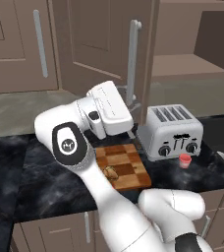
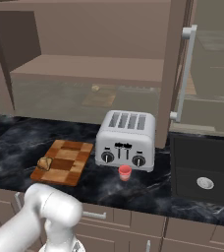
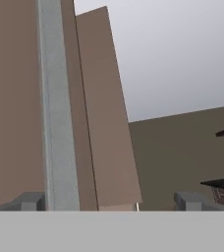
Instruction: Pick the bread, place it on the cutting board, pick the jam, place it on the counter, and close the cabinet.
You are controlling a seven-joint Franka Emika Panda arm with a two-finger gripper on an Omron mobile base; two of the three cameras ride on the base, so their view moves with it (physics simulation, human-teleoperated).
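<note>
Spread wide, the gripper [image 3: 109,201] sits at the open cabinet door's [image 3: 101,123] edge, handle [image 3: 57,108] by one fingertip; bread [image 2: 45,163] on board's [image 2: 67,160] corner, jam [image 2: 125,172] before the toaster [image 2: 126,140].

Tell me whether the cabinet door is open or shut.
Open. The cabinet door stands edge-on, swung out over the counter, leaving the shelf inside exposed. Its handle sits just beyond the hand.
</note>
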